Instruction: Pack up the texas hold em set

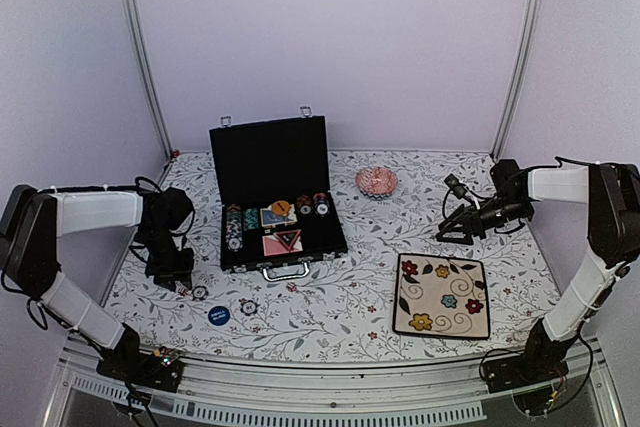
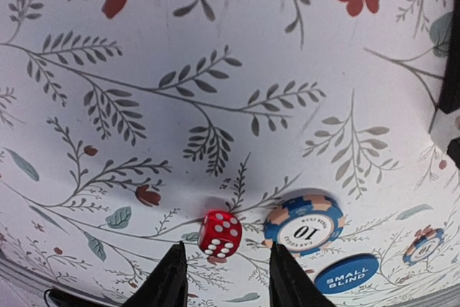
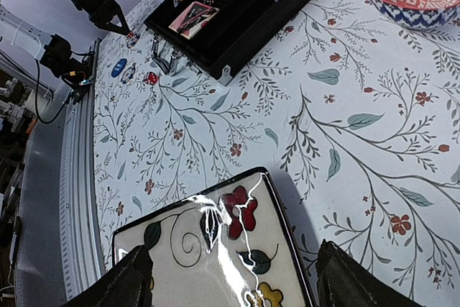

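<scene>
**Now the left gripper (image 2: 227,264) stands over the red die (image 2: 220,234)**

Seen from above, the black case (image 1: 270,162) stands open at the far middle of the table (image 1: 340,322). Its lid is upright, and poker chips (image 1: 233,227) and card decks (image 1: 283,242) lie in its tray. Some pieces lie outside, near and to the left of it, among them the blue button (image 1: 218,314). The left arm reaches out from its base and bends steeply down, so its gripper hangs low at the left of the case. I think it is there because the loose pieces lie there. The right arm is folded with the forearm about level. The right gripper (image 1: 450,232) is in the air between the pink bowl (image 1: 376,181) and the flowered plate (image 1: 441,294), well apart from the set, and it seems only to wait.

In the left wrist view the two fingers are apart and hold nothing. The die lies just beyond their tips, in line with the gap, and I see no contact. The chip marked 10 (image 2: 305,226) lies just beside the die, with the blue button near it. I judge the gap is kept narrow so that only the die is taken.

In the right wrist view the fingers stand wide apart with nothing between them, and the plate is below them.
</scene>
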Robot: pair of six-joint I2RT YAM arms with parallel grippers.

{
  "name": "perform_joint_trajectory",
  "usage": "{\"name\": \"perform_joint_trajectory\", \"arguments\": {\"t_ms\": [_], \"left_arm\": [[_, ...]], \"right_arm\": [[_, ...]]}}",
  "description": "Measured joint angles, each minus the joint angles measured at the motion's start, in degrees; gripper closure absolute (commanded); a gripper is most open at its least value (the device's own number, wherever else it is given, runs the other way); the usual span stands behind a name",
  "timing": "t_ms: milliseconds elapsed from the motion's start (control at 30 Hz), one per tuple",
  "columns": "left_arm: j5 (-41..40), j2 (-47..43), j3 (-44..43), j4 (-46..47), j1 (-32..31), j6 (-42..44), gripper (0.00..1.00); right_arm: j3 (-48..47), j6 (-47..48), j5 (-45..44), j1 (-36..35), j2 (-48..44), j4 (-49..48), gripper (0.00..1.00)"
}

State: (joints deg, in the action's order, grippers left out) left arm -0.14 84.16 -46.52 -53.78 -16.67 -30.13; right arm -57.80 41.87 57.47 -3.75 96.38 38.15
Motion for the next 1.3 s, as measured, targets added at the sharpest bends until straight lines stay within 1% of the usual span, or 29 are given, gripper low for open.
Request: {"name": "perform_joint_trajectory", "arguments": {"t_ms": [133, 333, 567, 800, 900, 1033, 1200, 1300], "left_arm": [[-0.04, 2.16, 0.00, 1.64, 1.20, 0.15, 0.61], [0.13, 4.46, 0.00, 2.93, 1.75, 0.94, 0.70], [1.27, 4.74, 0.00, 3.37, 1.79, 1.38, 0.81], [1.81, 4.70, -0.04, 3.15, 1.79, 1.46, 0.87], [1.84, 4.70, -0.50, 2.10, 1.79, 1.51, 0.88], [0.66, 4.22, -4.31, -2.23, 1.77, 1.42, 0.88], [-0.26, 2.97, -14.16, -5.84, 0.04, 1.25, 0.88], [-0.09, 4.52, -21.20, -5.84, -2.89, 1.22, 0.89]], "right_arm": [[0.00, 0.02, 0.00, 0.00, 0.00, 0.00, 0.21], [0.00, 0.04, -0.07, 0.00, 0.00, 0.00, 0.21], [0.00, 0.22, -0.09, 0.00, 0.00, 0.02, 0.21], [-0.02, 0.44, -0.09, 0.00, 0.00, 0.22, 0.21], [-0.17, 0.59, -0.09, 0.00, 0.02, 0.57, 0.21], [-0.66, 0.76, -0.07, -0.02, 0.02, 0.94, 0.21], [-0.85, 0.87, -0.04, -0.11, 0.02, 1.16, 0.21], [-0.85, 0.98, -0.02, -0.15, 0.02, 1.31, 0.21]]}}
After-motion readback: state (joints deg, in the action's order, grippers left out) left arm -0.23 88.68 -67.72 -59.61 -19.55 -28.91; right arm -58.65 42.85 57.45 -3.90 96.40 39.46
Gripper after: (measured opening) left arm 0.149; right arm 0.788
